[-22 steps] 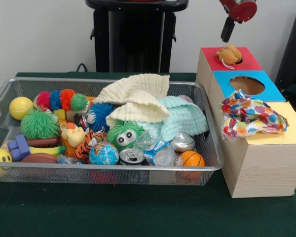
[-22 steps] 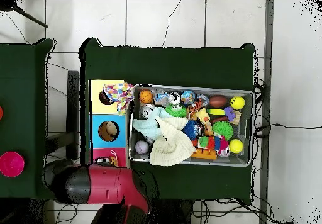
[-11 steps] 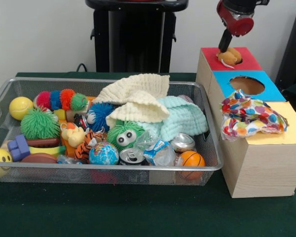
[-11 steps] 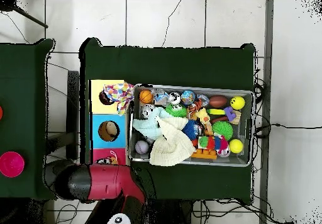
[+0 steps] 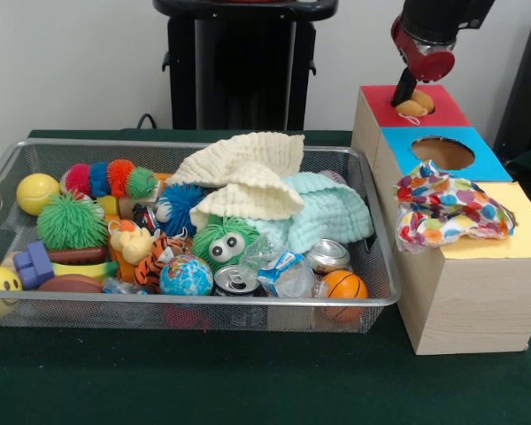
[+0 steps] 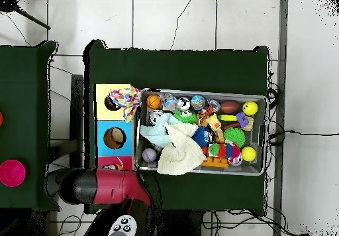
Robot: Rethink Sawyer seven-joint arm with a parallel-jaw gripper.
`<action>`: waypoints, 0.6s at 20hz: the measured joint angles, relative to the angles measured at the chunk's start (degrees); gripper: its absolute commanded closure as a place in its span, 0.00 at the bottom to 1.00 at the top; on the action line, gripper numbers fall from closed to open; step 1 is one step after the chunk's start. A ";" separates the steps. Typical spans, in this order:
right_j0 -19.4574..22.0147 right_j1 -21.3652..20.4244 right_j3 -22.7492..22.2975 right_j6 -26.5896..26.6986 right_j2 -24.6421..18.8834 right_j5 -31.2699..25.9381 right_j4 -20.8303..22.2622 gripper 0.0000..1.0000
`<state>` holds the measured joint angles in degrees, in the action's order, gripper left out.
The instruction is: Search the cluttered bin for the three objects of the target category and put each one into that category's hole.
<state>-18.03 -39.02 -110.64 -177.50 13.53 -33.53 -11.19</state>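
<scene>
Your arm (image 5: 438,22) came down from the top right of the front view, its red wrist end angled down and left. The gripper (image 5: 405,87) showed as one dark tip below it; you could not tell how its fingers stood. From overhead the red and black arm (image 6: 99,185) lay sideways along the table's bottom left corner.

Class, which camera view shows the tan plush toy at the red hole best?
The front view: the tan plush toy sits in plain sight in the red hole, under the gripper. In the overhead view the arm covers part of that spot, partly hiding the toy.
</scene>
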 measured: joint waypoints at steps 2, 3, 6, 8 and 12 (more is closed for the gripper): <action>-0.42 1.01 0.38 0.00 0.03 0.41 -0.64 1.00; -0.65 1.92 0.51 0.00 0.00 1.03 -0.86 1.00; -1.49 5.09 1.04 0.00 -0.14 3.70 -1.71 1.00; -2.18 7.15 1.54 0.00 -0.30 5.81 -2.46 1.00; -3.35 7.78 1.77 -0.07 0.36 6.87 -3.58 1.00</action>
<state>-21.38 -31.24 -108.88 -177.57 13.88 -26.66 -14.77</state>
